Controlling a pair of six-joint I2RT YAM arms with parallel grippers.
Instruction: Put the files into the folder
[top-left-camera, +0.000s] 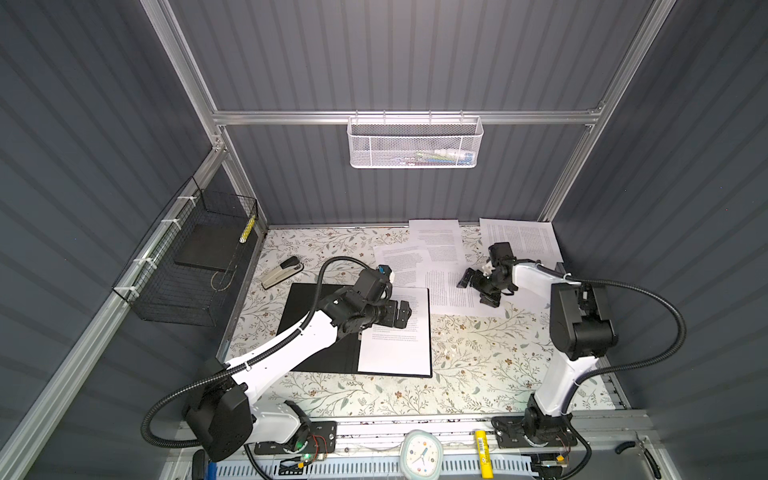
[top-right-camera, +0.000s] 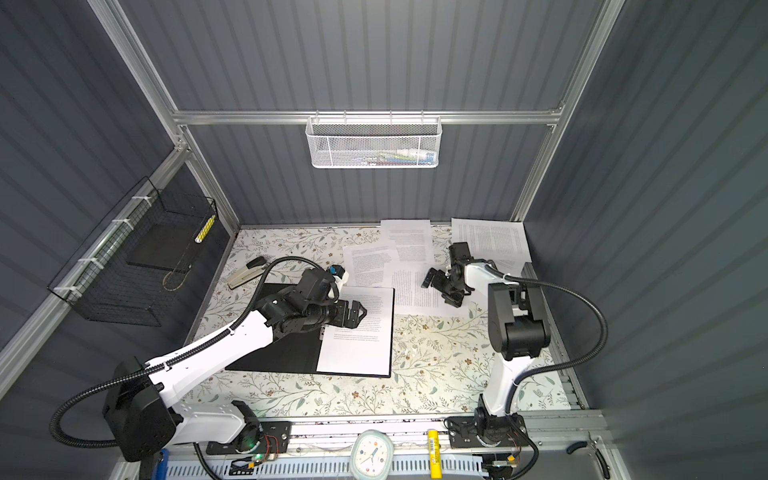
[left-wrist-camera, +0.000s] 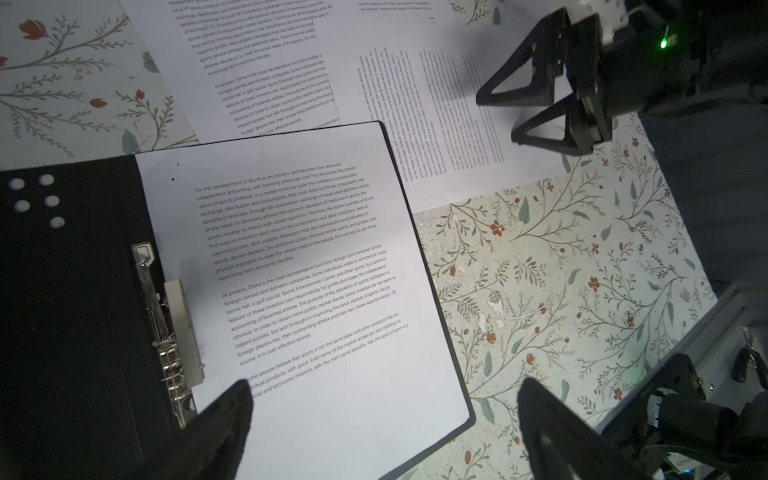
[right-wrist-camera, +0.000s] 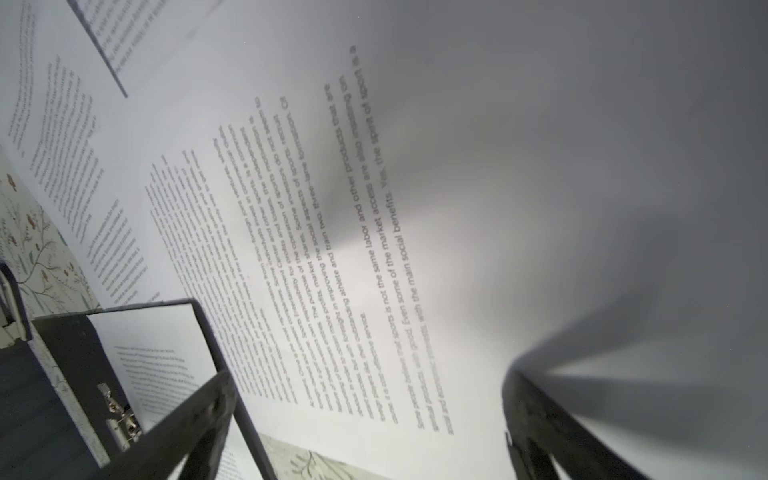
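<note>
The folder (top-left-camera: 336, 357) lies open & flat left of desk centre, black inside up, w/ one printed sheet (top-left-camera: 399, 349) squared on its right half. Its metal clip (left-wrist-camera: 174, 332) stands at the spine, just beside the sheet's inner edge. The other files (top-left-camera: 446, 286), several white pages of dense black text, lie spread & overlapping toward the far right of the desk (top-left-camera: 478, 365). The nearest pages meet the folder's far-right corner. The left pincer (top-left-camera: 401, 313) hangs over the filed sheet, jaws wide apart, gripping nothing. The right pincer (top-left-camera: 478, 289) hovers low over the loose pages, jaws likewise spread, nothing btwn them; whether it touches the paper can't be told. A stapler (top-left-camera: 282, 272) sits on the floral desk cover beyond the folder's far-left corner. A black wire basket (top-left-camera: 187, 270) hangs on the left wall, a white mesh basket (top-left-camera: 415, 143) on the back rail. A small clock (top-left-camera: 422, 453) lies at the front edge btwn the arm bases.
</note>
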